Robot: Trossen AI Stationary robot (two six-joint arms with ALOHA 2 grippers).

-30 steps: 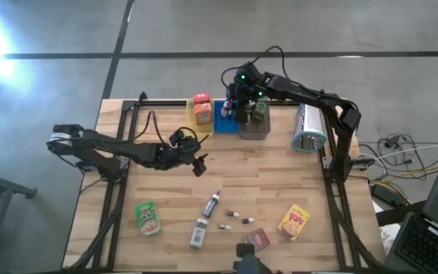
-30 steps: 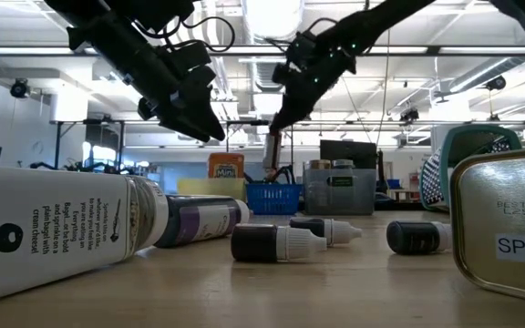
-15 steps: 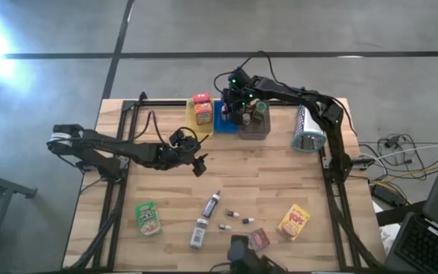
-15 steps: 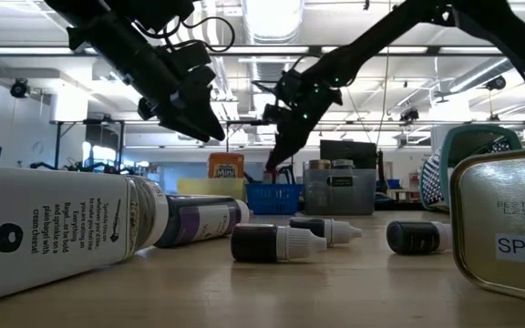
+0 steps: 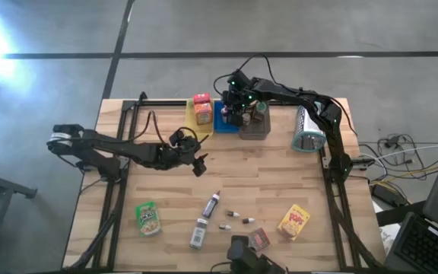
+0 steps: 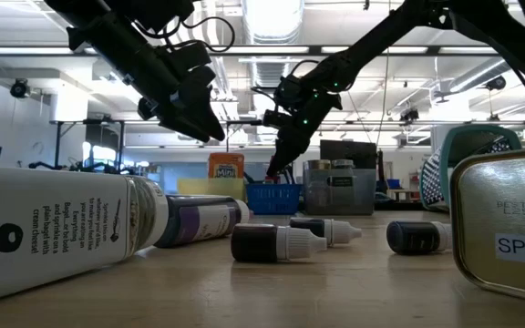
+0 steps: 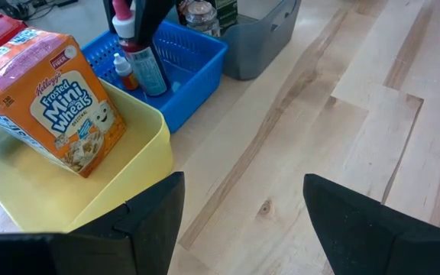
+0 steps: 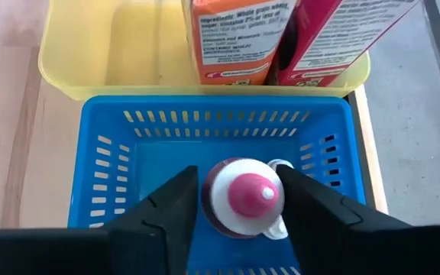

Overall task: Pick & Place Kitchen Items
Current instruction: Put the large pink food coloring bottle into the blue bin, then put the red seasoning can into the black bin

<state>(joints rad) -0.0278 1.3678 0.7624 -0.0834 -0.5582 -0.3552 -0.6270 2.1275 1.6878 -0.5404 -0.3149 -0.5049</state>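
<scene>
A pink-capped bottle (image 8: 242,200) is shown upright inside the blue basket (image 8: 98,191), flanked by the jaws of the right gripper (image 8: 239,206), which stand slightly apart around it; whether they still touch it cannot be told. An orange cereal box (image 7: 56,107) is held in the yellow tray (image 7: 140,145), and jars in the grey bin (image 5: 255,126). The left gripper (image 7: 243,214) is seen mid-worktop (image 5: 265,167), jaws apart and empty. Bottles (image 5: 211,204), vials (image 5: 238,216) and pouches (image 5: 293,221) are scattered on the worktop's near part.

Orange cereal box (image 7: 61,111) — "Kellogg's Frosted Mini Wheats"; tin (image 6: 509,232) — "SPIC".
</scene>
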